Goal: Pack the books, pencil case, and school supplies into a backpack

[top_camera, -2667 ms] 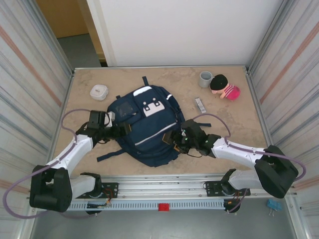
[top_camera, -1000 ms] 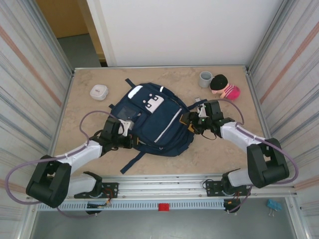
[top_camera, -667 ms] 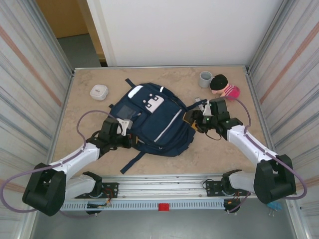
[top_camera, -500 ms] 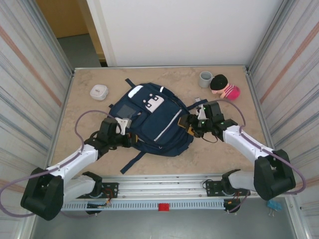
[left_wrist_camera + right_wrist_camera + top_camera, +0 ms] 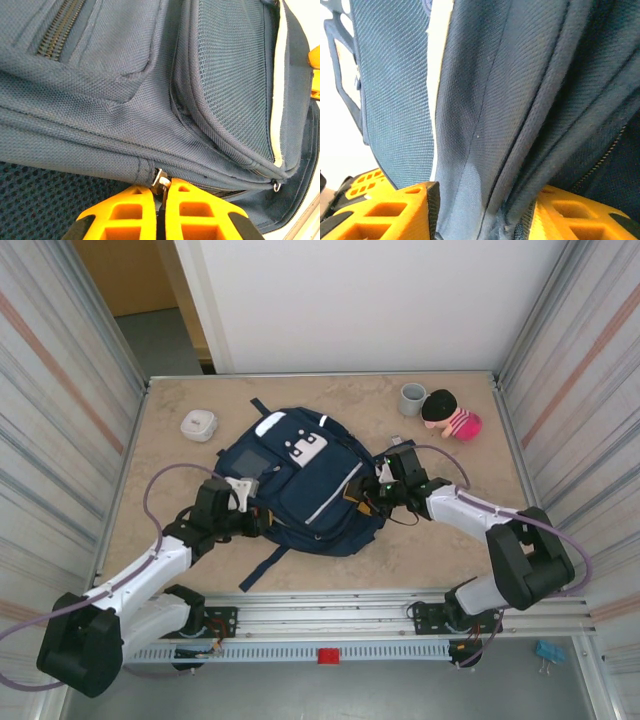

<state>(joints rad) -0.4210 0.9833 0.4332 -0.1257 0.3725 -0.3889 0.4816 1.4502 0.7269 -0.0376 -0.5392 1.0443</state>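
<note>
Right claw [image 5: 358, 498] shifted, gripping backpack [image 5: 300, 480] edge; left-wrist view: left claw [image 5: 161, 191] pinching zipper pull [image 5: 160, 178]

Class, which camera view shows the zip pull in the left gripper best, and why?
Left wrist view: the zip pull sits close up, pinched between the left gripper's jaws at the backpack's seam. The top view shows that spot too small to tell the pull; the right wrist view shows backpack fabric between the right gripper's jaws.

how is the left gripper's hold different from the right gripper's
The left gripper is shut tight on a small metal zipper pull; the right gripper has its jaws set wide, clamped on a thick fabric fold. Both hold the backpack, from opposite sides.
</note>
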